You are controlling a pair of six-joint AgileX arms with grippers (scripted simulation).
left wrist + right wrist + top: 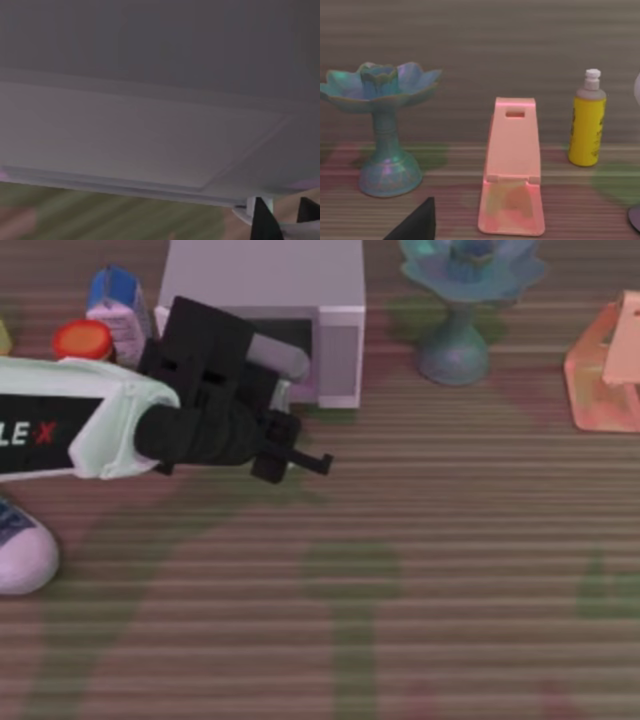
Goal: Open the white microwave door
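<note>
Top view: striped brown table (470, 570) w/ faint green and red patches. White microwave (270, 280) at 12 o'clock, white microwave door (275, 360) mostly hidden under arm. Left gripper (290, 400) at door front, approx 11 o'clock; fingers' spread can't tell. Left wrist view: filled by grey-white microwave panel. Right arm unseen from above; dark tip only in its wrist view.

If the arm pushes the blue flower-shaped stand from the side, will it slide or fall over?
The blue flower-shaped stand would probably tip rather than slide: its wide petal bowl sits high on a thin stem, above a narrower round foot. It looks rigid, perhaps glazed, so it may be slippery and could chip. A push low at the foot seems safer.
</note>
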